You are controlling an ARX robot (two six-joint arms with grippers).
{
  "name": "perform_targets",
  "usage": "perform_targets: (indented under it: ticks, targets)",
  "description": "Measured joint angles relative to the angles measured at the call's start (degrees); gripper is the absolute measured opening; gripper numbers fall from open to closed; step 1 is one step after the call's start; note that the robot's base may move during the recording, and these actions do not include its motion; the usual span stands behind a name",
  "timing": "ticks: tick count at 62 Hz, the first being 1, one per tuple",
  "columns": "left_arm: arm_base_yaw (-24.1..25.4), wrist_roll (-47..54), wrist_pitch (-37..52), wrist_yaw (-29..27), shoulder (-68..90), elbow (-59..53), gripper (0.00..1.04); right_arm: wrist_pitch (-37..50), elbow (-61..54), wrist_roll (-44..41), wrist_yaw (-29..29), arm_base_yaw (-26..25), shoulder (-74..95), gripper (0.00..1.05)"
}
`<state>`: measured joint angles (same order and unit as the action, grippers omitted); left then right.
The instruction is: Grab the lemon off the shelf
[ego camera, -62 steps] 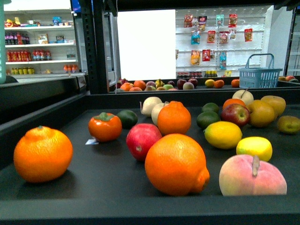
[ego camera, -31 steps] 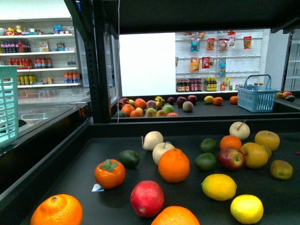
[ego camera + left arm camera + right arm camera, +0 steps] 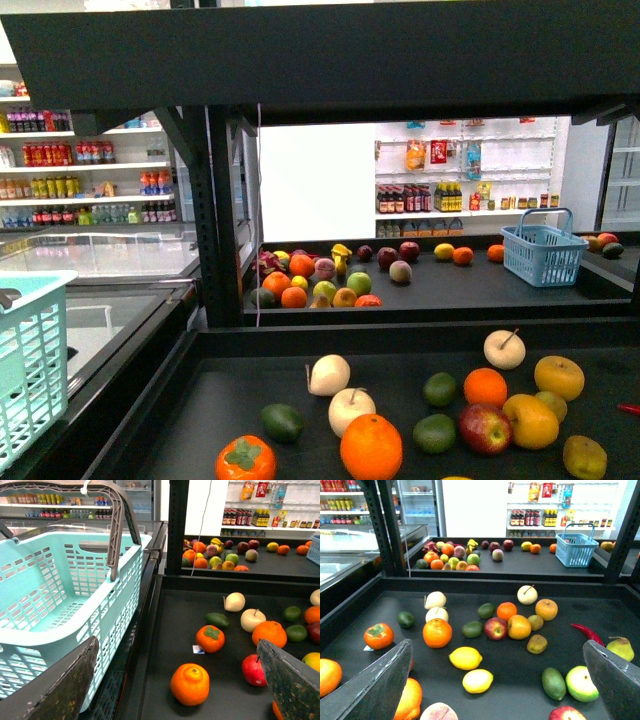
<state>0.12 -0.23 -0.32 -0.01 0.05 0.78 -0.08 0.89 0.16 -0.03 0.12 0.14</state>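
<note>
One lemon (image 3: 465, 658) lies just beside a second lemon (image 3: 477, 680) in the shelf's (image 3: 515, 675) front half. Left gripper (image 3: 176, 645) and right gripper (image 3: 497, 644): both jaws apart, gripping nothing.

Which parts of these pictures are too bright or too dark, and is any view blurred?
Front view: the white panel is blown out, the canopy above almost featureless black. Left wrist view: sharp farther off, but the near fingers are dark and slightly soft. Right wrist view: evenly lit, a lemon shows sharply.
</note>
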Motion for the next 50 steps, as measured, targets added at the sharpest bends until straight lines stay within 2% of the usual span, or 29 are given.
perform_targets:
  ticks: [17,21,24,30,39,50]
  targets:
    - [0.0,0.0,0.0,0.0,0.0,0.0,0.97,0.0,0.0,0.0,0.0,0.0,0.0,1.02]
    - [0.2,-8.8,-8.9,4.6,5.1,3.4,0.97,0.0,0.0,0.0,0.0,0.0,0.0,1.02]
    - [0.8,-16.8,-9.7,7.9,9.9,5.0,0.97,0.0,0.0,0.0,0.0,0.0,0.0,1.02]
    - [6.6,-30.9,-1.7,14.5,21.5,10.0,0.97,0.0,0.0,0.0,0.0,0.0,0.0,1.02]
    - [19.6,-49.5,12.2,25.1,44.1,23.9,0.97,0.0,0.0,0.0,0.0,0.0,0.0,1.02]
    - [27.0,-65.4,17.7,27.7,64.8,35.3,0.97,0.0,0.0,0.0,0.0,0.0,0.0,1.02]
